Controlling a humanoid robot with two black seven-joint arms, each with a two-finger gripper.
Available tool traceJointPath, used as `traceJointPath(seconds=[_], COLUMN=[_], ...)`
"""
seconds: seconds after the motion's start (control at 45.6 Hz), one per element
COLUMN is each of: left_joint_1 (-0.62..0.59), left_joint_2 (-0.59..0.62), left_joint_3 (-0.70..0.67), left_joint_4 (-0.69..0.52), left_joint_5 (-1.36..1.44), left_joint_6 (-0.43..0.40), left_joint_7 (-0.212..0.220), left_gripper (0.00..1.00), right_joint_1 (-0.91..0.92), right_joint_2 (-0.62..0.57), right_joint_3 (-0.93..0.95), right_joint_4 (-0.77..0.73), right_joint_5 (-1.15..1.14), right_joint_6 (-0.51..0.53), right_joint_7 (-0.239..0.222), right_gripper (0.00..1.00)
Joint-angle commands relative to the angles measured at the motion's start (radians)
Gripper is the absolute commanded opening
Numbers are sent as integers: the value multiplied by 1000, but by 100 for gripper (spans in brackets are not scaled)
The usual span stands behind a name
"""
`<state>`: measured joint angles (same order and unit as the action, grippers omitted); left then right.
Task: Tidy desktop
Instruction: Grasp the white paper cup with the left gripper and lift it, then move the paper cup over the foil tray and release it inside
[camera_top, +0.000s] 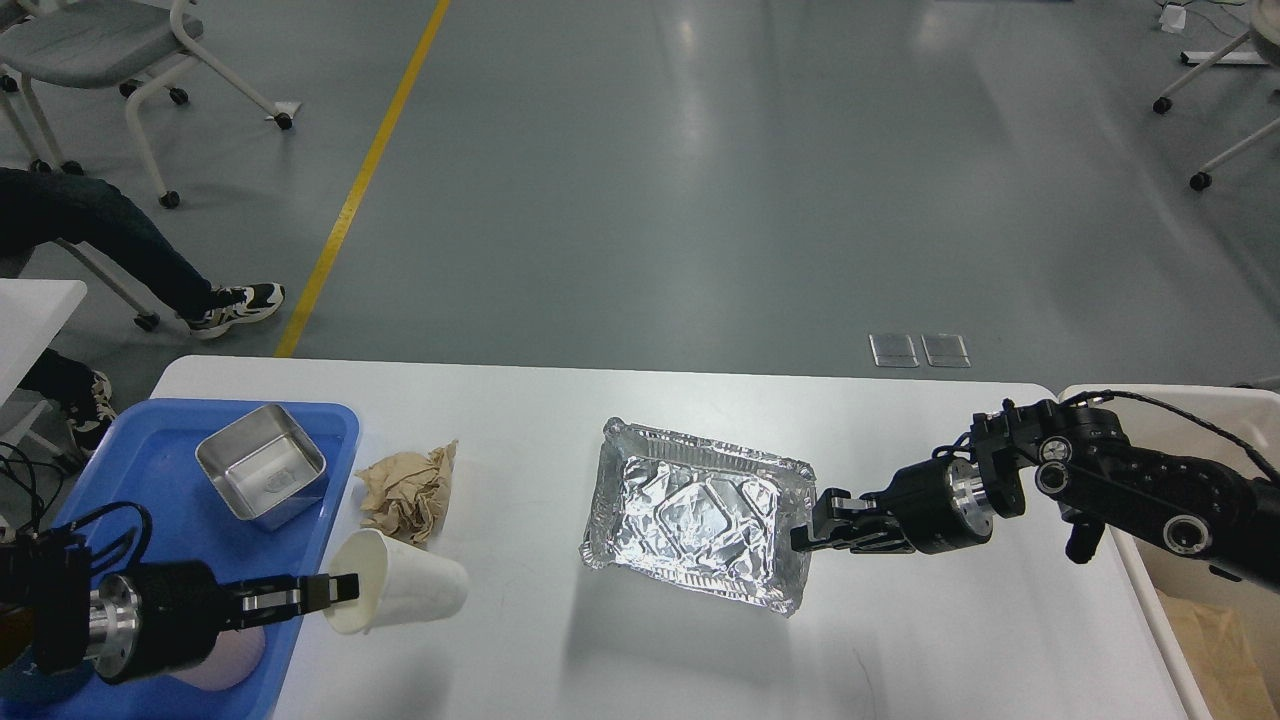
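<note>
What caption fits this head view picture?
Right gripper grips foil tray, left gripper holds white paper cup over the desktop.

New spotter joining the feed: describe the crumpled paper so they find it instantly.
Start at the blue tray on the desktop's left end. Just off its right edge lies the crumpled brown paper, behind the tipped white cup. It is the only brown, wrinkled item there.

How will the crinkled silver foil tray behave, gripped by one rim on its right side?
The crinkled silver foil tray is probably very light: it looks empty and thin-walled. It will likely flex or dent, since the right gripper pinches only its right rim, and the creased walls suggest soft foil. The shadow beneath it suggests it is tilted off the white desktop.
</note>
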<state>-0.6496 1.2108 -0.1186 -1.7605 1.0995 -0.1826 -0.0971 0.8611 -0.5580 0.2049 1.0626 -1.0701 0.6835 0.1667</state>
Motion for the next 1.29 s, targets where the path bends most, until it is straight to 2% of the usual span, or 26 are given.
traceJointPath(seconds=[0.0,0.175,0.307,0.416,0.657,0.789,1.271], left_joint_1=[-21,-74,-137,-137,-130,-127,-94], left_joint_2=[21,-17,-42,-77,-189,-260,-511], left_joint_3=[-105,-256,-257,-256,-174,-116,-81], left_joint_4=[-2,-2,-2,-1,10,53,237], left_joint_5=[-9,-79,-121,-121,-124,-121,-107], left_joint_6=[-52,-153,-161,-161,-158,-149,-146], left_joint_7=[-19,-21,-18,-18,-10,-9,-9], left_gripper=[0,0,0,0,1,1,2], right_joint_1=[-1,2,1,-4,2,6,4], right_joint_2=[-5,0,1,6,21,21,-6], right_joint_3=[-12,-33,-41,-55,-55,-53,-39], right_joint_4=[0,20,31,27,36,54,126], right_joint_5=[1,1,1,-1,-1,-1,-1], right_joint_6=[16,19,16,18,19,19,14], right_joint_7=[14,13,13,14,14,14,14], right_gripper=[0,0,0,0,0,0,0])
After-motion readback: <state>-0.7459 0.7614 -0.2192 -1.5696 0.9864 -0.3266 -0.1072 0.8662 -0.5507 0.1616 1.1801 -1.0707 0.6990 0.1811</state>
